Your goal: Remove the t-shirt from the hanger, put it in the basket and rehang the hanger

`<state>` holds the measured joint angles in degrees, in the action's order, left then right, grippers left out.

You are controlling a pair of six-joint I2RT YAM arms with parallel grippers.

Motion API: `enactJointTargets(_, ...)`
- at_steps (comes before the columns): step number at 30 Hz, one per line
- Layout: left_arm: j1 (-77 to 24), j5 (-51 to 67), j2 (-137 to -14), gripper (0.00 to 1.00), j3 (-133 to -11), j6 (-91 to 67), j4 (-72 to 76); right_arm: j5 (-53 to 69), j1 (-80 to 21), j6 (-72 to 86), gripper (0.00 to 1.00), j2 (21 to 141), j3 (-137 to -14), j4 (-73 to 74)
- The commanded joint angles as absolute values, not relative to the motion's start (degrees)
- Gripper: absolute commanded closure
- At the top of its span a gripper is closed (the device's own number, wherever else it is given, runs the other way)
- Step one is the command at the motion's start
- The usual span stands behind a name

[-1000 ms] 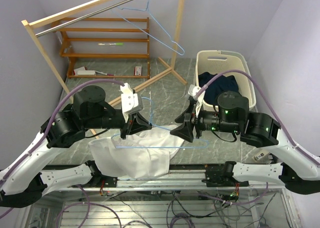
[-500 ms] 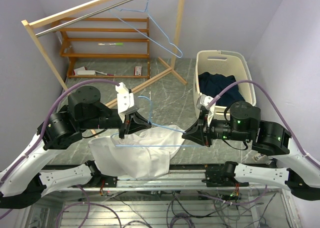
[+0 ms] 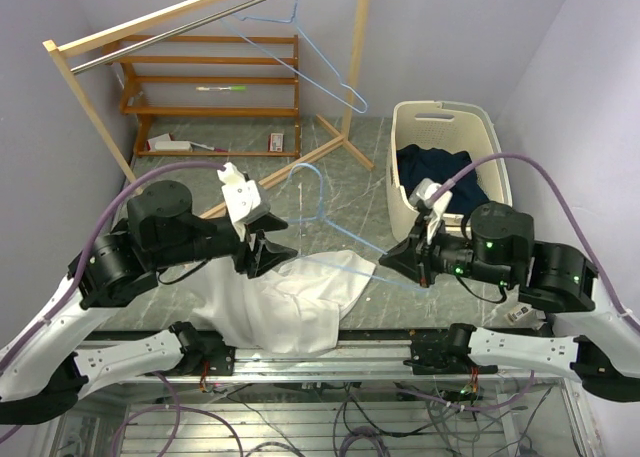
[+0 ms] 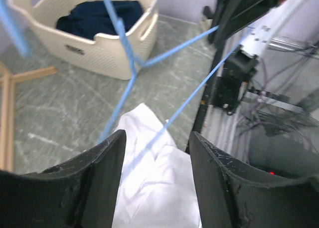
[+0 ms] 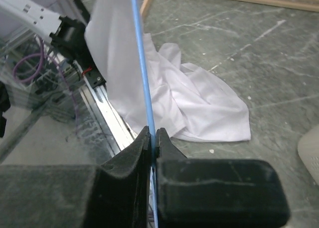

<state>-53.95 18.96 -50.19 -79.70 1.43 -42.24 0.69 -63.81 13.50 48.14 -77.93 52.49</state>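
The right claw (image 5: 152, 138) is pressed together on the thin blue wire of the hanger (image 5: 141, 63), holding it up off the worktop (image 3: 362, 189) with its hook tipped toward the wooden rack (image 3: 210, 62). The left claw (image 4: 157, 135) stands spread, gripping nothing, and hovers high above the t-shirt (image 3: 300, 302). The white shirt lies crumpled along the near edge of the worktop, between the two arms. One fold rises toward the hanger's lower wires, and I cannot tell whether the cloth is fully free of them. Off to the right sits a cream laundry basket (image 3: 445, 108) with dark clothes (image 3: 440, 172) inside. A second blue hanger (image 3: 300, 67) hangs from the rack's rail.
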Motion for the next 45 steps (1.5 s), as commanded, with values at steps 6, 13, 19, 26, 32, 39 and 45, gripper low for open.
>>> enactJointTargets(6, -53.9, -3.3, -39.0, 0.38, -72.1, -5.2, -43.2, -2.4, -63.6, 17.3, 1.00, 49.1, -80.7, 63.6)
enactJointTargets(13, -53.9, -12.0, -28.6, 0.47, -62.7, -9.9, -42.6, -5.5, -63.6, 17.4, 1.00, 55.9, -82.5, 64.8)
enactJointTargets(19, -53.9, -15.0, -19.1, 0.52, -57.2, -13.9, -40.2, -14.7, -63.7, 16.7, 1.00, 59.1, -90.8, 57.2)
enactJointTargets(26, -54.0, -17.0, -11.6, 0.50, -50.0, -16.6, -35.9, -25.3, -63.7, 6.7, 1.00, 63.8, -90.7, 32.9)
enactJointTargets(32, -53.9, -16.8, -13.2, 0.48, -49.3, -17.7, -36.6, -25.1, -60.7, -0.1, 1.00, 69.8, -89.9, 11.0)
enactJointTargets(39, -53.9, -14.7, -15.3, 0.52, -48.8, -17.4, -35.9, -3.4, -44.7, 9.5, 1.00, 83.4, -104.3, 9.9)
enactJointTargets(45, -53.9, -16.4, -12.4, 0.53, -48.5, -18.1, -36.2, 2.8, -41.4, 12.6, 1.00, 92.1, -114.3, 11.5)
